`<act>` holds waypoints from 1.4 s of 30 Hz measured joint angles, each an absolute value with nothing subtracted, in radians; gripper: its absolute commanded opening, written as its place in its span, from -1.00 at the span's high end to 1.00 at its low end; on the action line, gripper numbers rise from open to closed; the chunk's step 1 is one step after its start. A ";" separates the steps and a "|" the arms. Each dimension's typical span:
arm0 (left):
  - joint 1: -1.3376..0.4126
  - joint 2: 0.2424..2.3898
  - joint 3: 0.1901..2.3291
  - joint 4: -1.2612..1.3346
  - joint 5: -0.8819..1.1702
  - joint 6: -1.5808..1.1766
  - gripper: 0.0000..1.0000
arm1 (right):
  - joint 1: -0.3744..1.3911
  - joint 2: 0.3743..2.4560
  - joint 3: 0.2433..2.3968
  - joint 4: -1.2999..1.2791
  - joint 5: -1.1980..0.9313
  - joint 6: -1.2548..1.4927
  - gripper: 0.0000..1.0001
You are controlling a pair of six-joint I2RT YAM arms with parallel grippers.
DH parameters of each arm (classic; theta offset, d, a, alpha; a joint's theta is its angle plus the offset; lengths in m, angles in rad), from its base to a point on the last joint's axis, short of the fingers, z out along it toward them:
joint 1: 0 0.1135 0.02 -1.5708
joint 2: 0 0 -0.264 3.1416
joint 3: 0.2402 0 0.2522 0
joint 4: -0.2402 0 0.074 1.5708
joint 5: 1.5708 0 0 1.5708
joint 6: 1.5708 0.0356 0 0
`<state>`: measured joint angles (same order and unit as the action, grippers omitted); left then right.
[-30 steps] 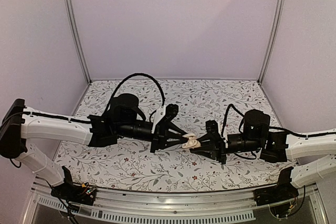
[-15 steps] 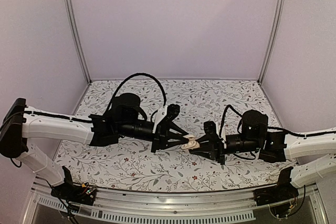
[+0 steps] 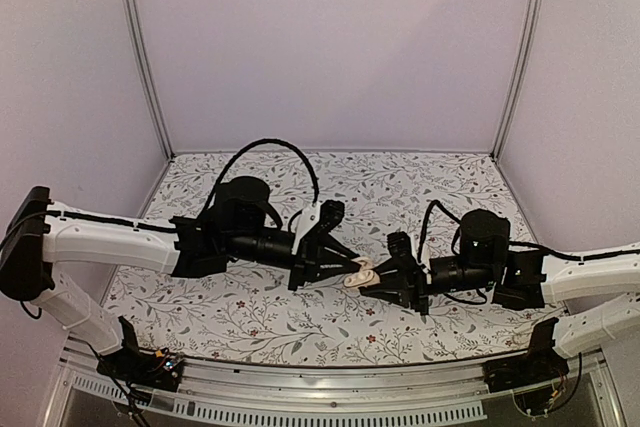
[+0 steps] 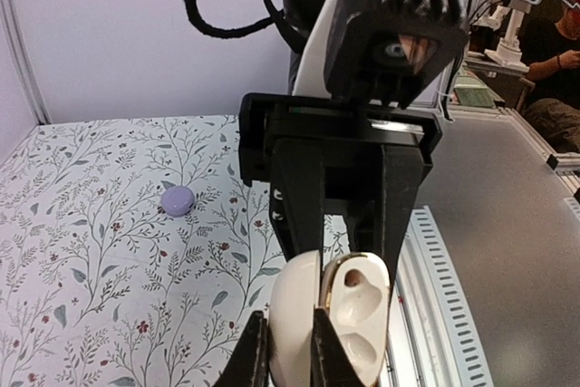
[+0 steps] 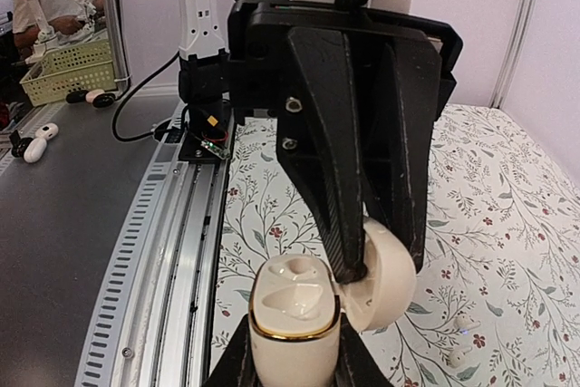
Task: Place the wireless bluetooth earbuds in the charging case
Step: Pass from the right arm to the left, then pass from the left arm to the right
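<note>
The cream charging case [image 3: 360, 274] hangs above the table between my two arms, its lid swung open. My right gripper [image 5: 294, 360] is shut on the case body [image 5: 292, 314], whose two wells stand empty. My left gripper [image 4: 288, 343] is shut on the open lid [image 4: 294, 310], beside the body [image 4: 362, 305]. In the right wrist view the lid [image 5: 388, 280] leans to the right with the left fingers [image 5: 349, 224] pinching it. Two tiny pale earbuds [image 5: 456, 355] lie on the floral table below, to the right of the case.
A small purple rounded case [image 4: 177, 200] sits on the floral tablecloth, off to the far side. The slotted metal rail [image 5: 172, 251] runs along the table's near edge. Pale enclosure walls [image 3: 330, 47] close in the back and sides.
The left jaws have narrowed onto the lid. The case and both grippers have stayed almost in place.
</note>
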<state>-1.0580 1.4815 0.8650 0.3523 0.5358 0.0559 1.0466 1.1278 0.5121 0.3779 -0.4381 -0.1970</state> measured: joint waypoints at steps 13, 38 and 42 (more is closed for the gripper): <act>-1.058 1.479 0.875 0.262 0.442 0.104 1.00 | 1.046 1.146 0.543 0.336 -0.376 -0.146 0.16; -1.058 1.453 0.899 0.133 0.433 0.195 1.00 | 1.046 1.252 0.629 0.223 -0.481 -0.146 0.48; -1.058 1.453 0.899 0.133 0.433 0.195 1.00 | 1.046 1.253 0.629 0.219 -0.481 -0.146 0.62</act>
